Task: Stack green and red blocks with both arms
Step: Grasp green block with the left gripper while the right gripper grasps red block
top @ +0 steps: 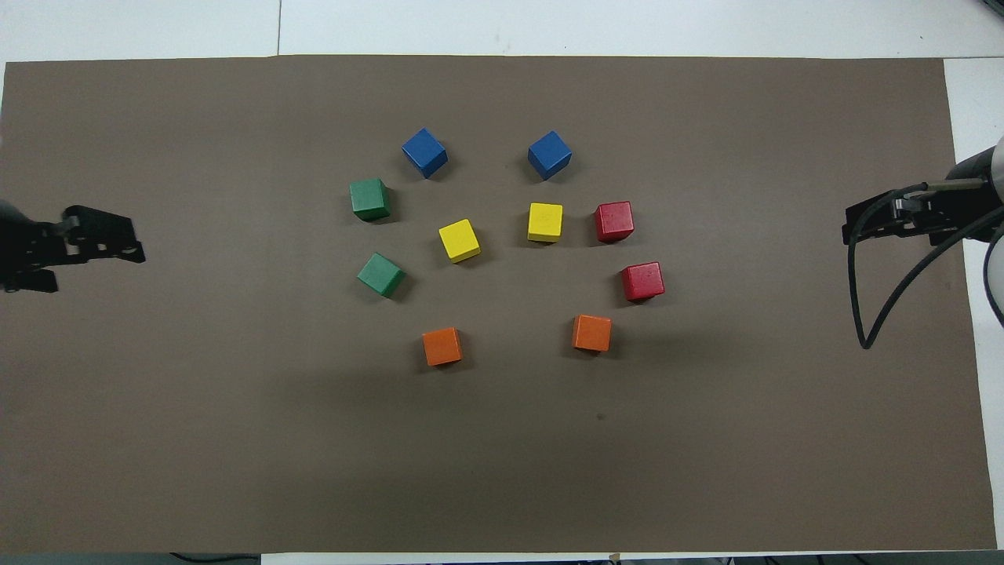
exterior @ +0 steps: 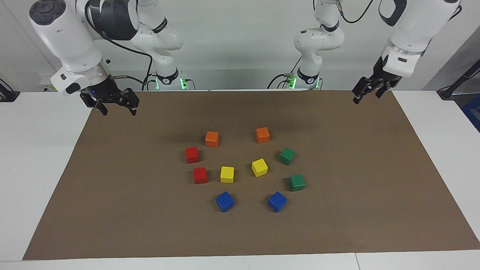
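Both pincers hang wide open and empty: left gripper (exterior: 364, 94) over the brown mat's (exterior: 375, 168) edge, right gripper (exterior: 114, 105) likewise; each should descend squarely astride its nearest cube, the two glossy green blocks (exterior: 287, 156) toward the left arm's end, the two red blocks (exterior: 192, 154) toward the right's.

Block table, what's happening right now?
Nothing is held yet. Ten small glossy cubes sit singly on the brown mat; the two red cubes and two green cubes are unstacked. The left gripper and right gripper hang open over the mat's ends.
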Robot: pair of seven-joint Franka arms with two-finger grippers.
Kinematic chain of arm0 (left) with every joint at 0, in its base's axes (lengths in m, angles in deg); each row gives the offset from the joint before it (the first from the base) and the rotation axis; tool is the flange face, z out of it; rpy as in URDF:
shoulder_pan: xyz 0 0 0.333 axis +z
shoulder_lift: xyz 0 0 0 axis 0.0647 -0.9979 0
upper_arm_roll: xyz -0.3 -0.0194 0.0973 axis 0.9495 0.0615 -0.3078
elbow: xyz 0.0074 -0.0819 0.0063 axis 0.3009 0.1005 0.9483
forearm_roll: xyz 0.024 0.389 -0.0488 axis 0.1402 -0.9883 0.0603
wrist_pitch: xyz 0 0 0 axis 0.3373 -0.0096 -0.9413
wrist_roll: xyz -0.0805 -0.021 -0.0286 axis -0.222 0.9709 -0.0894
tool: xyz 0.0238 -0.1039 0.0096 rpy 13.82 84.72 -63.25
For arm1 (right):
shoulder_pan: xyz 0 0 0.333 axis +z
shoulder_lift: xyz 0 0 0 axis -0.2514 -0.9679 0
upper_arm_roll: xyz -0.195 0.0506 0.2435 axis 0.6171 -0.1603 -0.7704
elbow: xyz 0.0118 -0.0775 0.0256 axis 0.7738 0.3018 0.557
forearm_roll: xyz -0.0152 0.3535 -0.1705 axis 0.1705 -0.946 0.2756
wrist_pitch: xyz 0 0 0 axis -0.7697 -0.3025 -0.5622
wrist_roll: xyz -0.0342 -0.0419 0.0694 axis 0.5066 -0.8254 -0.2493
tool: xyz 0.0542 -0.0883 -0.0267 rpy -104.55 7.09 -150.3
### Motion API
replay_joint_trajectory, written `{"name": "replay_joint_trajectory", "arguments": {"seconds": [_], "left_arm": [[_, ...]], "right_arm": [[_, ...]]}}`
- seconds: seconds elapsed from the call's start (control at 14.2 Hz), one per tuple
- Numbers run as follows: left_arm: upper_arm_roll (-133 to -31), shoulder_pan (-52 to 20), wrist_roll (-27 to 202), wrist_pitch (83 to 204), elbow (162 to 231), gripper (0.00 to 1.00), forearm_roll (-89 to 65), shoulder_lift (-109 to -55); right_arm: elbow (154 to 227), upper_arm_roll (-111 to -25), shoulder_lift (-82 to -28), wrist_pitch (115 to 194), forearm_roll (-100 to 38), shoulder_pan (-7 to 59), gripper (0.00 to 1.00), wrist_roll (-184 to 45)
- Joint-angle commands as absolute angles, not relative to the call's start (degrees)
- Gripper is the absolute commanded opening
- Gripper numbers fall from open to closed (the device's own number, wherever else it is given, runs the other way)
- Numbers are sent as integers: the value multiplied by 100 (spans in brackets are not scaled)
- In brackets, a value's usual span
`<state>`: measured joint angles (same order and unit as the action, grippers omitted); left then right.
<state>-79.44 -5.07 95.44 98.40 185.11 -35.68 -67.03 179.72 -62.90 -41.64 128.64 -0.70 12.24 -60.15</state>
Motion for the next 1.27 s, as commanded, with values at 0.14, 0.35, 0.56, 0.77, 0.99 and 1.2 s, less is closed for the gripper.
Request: {"name": "replay_joint_trajectory", "arguments": {"seconds": [0.14, 0.35, 0.56, 0.77, 0.99, 1.2], "left_arm": [[-8009, -1265, 11144, 11087, 19782, 100, -3541, -6557], [-8009, -1811, 12253, 11782, 19836, 100, -3533, -7188], [-8009, -1996, 13123, 12284, 19863, 100, -3542, -7611], [-8009, -2110, 13871, 12714, 19863, 100, -3533, -7971], [-8009, -2120, 14005, 12935, 19863, 100, -3542, -8191], [-8026, -2304, 14153, 13172, 19863, 100, -3542, -8472]], "right_arm": [[18447, -6352, -4128, 13587, -38, 1770, 100, -5219], [18851, -6352, -4303, 14333, -38, 2097, 100, -4849], [19247, -6352, -4531, 15134, -38, 2474, 100, -4375], [19283, -6352, -4847, 15643, -38, 2739, 100, -4066], [19861, -6352, -4936, 16575, -38, 2739, 100, -4145], [19995, -6361, -4945, 16700, -38, 2748, 100, -4214]]}}
